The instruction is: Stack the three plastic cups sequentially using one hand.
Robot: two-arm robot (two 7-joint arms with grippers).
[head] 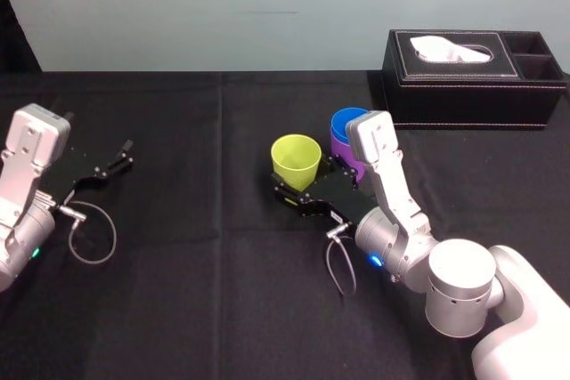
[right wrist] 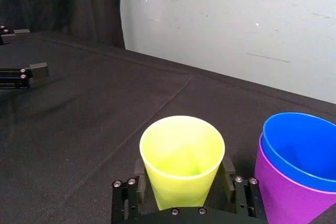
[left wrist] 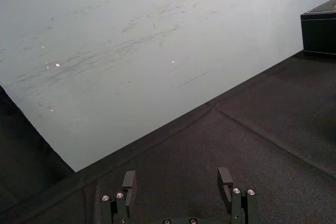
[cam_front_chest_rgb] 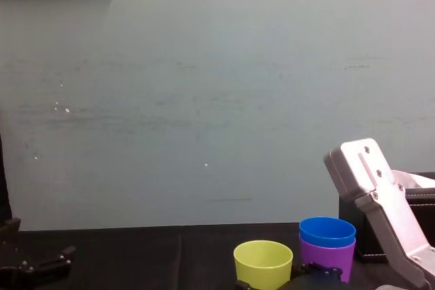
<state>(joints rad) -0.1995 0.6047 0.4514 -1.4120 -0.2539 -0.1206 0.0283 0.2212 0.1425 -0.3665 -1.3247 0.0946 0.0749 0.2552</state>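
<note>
Cups read smooth, semi-gloss: yellow-green tapered plastic cup point(right wrist: 181, 156), blue plastic cup point(right wrist: 302, 148), purple plastic cup point(right wrist: 283, 198). Black tablecloth point(right wrist: 105, 119) matt. My right gripper point(right wrist: 182, 170) matt black, bright metal screws point(right wrist: 174, 211).

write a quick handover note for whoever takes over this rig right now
Left end effector: open, empty, parked on the robot's left, low over the table.
Right end effector: placed around the yellow-green cup near the table's middle; a firm grip cannot be confirmed.
Blue cup sits nested inside the purple cup, just right of the yellow-green cup, in front of the tissue box.
Done: blue in purple.
Left: lift the yellow-green cup, set it into the blue cup, release.
</note>
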